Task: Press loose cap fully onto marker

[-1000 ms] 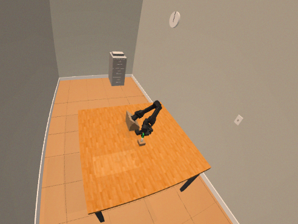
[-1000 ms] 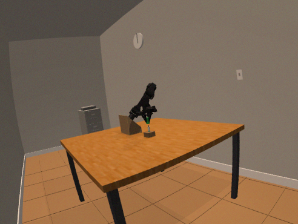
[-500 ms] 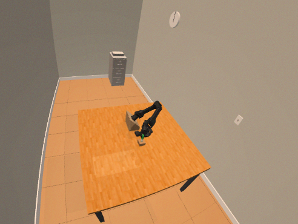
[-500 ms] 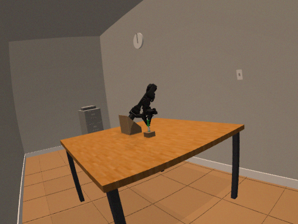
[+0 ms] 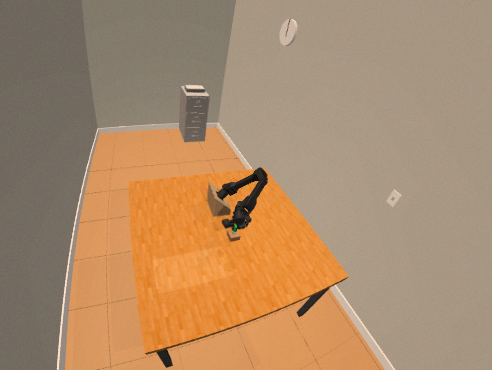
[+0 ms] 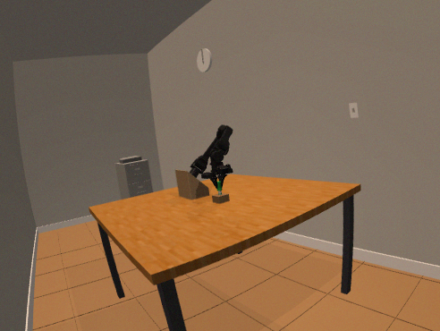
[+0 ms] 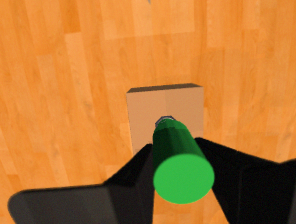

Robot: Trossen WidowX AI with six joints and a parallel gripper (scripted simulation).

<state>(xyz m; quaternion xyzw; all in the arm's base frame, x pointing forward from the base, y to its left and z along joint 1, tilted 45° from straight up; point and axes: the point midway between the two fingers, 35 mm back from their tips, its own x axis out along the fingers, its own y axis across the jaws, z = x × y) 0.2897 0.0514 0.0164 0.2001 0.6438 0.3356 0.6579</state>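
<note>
My gripper (image 6: 219,184) (image 7: 173,146) is shut on the green cap (image 5: 235,228) (image 6: 219,186) (image 7: 183,175), which is upright between the fingers, over the holder block. The brown holder block (image 5: 233,237) (image 6: 221,199) (image 7: 145,110) stands on the table (image 5: 190,310) (image 6: 197,233) (image 7: 50,125). In the exterior view a short pale piece of the marker (image 6: 220,193) shows between the cap's lower end and the block. In the wrist view only a small rim of it shows beyond the cap. How far the cap sits over the marker's tip cannot be told.
A larger brown wedge-shaped block (image 5: 217,201) (image 6: 190,186) stands behind the holder block, beside the arm's lower part. A grey filing cabinet (image 5: 194,117) (image 6: 135,178) stands on the floor far behind the table.
</note>
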